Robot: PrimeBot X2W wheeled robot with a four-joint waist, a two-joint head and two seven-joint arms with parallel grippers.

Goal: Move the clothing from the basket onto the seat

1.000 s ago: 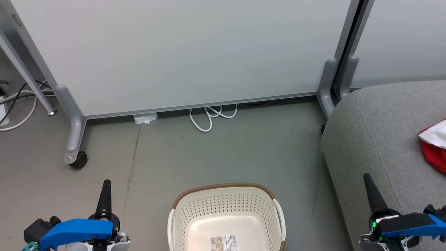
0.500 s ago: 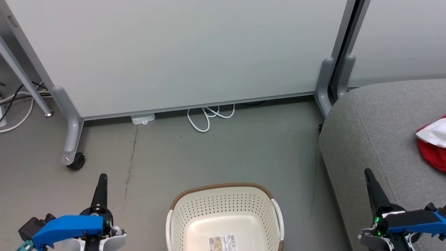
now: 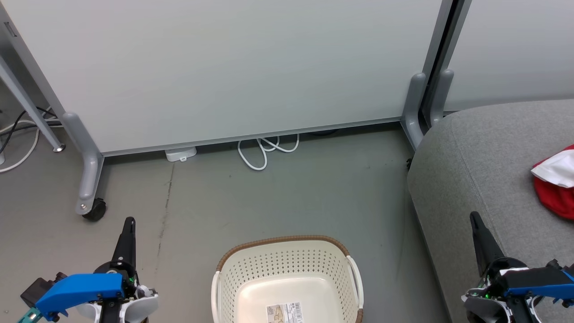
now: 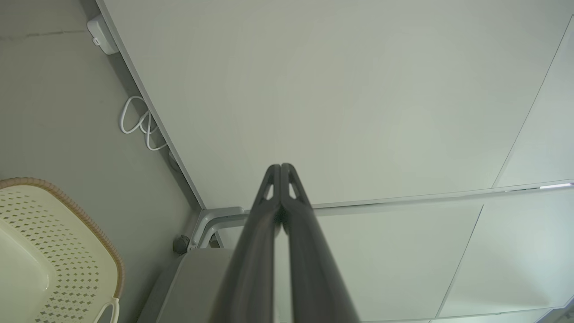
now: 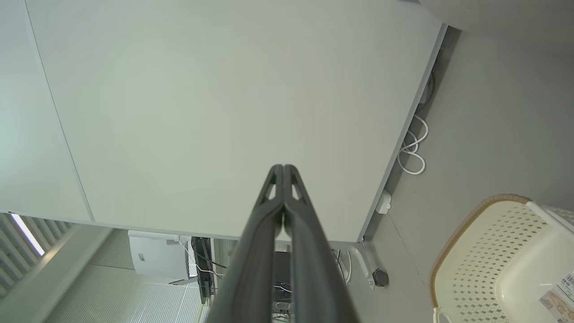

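Clothing (image 3: 555,190) is lying on the seat (image 3: 475,157), well apart from the basket (image 3: 282,240), likely handling soft and light, best pinched at a raised fold; left gripper (image 3: 129,222) and right gripper (image 3: 474,219) are hovering closed, empty.

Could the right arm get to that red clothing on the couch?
Probably yes. The right gripper hangs at the edge of the couch, and nothing lies between it and the clothing. Its fingers are shut and must open first.

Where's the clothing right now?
Head view, far right: the clothing lies on the seat, beyond the right claw and right of the basket.
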